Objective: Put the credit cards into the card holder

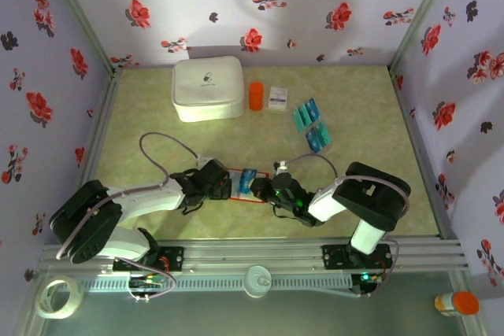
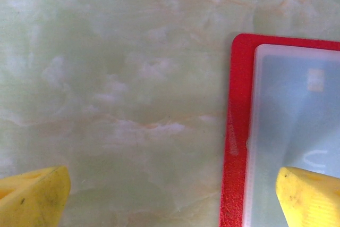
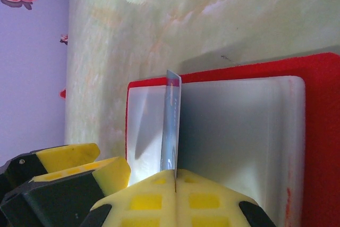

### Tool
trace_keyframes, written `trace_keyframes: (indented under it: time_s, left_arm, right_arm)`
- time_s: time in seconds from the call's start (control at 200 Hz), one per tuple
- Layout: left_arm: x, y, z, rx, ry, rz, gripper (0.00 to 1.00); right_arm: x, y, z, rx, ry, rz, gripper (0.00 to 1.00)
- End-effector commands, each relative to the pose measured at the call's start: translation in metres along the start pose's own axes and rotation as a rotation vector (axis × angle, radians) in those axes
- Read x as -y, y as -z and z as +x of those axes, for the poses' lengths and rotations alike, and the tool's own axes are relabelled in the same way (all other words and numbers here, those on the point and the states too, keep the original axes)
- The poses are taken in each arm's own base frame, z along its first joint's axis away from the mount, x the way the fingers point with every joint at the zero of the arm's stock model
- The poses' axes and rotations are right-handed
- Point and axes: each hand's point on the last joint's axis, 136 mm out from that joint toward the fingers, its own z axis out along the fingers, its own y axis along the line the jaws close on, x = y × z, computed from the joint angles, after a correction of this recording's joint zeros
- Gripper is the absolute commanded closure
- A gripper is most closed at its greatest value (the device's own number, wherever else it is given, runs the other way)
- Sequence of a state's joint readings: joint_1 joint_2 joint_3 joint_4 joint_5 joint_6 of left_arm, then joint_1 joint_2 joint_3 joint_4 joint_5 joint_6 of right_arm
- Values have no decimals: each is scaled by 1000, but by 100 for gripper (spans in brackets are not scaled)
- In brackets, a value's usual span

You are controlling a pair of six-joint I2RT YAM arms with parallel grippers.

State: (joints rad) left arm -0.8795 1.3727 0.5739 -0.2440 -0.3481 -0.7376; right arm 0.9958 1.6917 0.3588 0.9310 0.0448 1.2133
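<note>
The green marbled table (image 1: 370, 116) spreads out under me. The white zip case (image 1: 207, 88) sits at its far side, in the upper middle of the overhead frame.

My left gripper (image 2: 172, 195) is spread wide. One yellow fingertip is over bare table and the other over a clear pocket. My right gripper (image 3: 175, 176) is clamped on a single card (image 3: 171, 120).

The card holder (image 2: 236, 131) lies open and flat in the lower middle of the overhead frame, between my two arms, with its pale pockets facing up.

Just right of the case stand the orange cylinder (image 1: 256, 95) and then the white packet (image 1: 277, 97). The loose credit cards (image 1: 311, 125), teal and blue, lie right of the packet. The gripped card is held fairly flat over the pockets.
</note>
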Motion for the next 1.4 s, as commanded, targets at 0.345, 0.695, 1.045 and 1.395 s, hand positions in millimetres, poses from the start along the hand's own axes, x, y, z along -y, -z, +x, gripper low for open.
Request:
trace_keyframes:
  time_s: [0.345, 0.695, 1.045, 1.395]
  left_arm:
    - [-9, -4, 5, 3, 2, -38, 0]
    - [-9, -5, 5, 3, 4, -37, 0]
    - [-10, -5, 6, 3, 5, -38, 0]
    - [-9, -6, 6, 2, 5, -36, 0]
  right_arm:
    - [20, 3, 16, -41, 7, 63, 100]
    - [30, 6, 22, -58, -7, 95, 100]
    - [38, 9, 28, -85, -19, 124, 100]
    - [42, 10, 35, -120, -19, 143, 100]
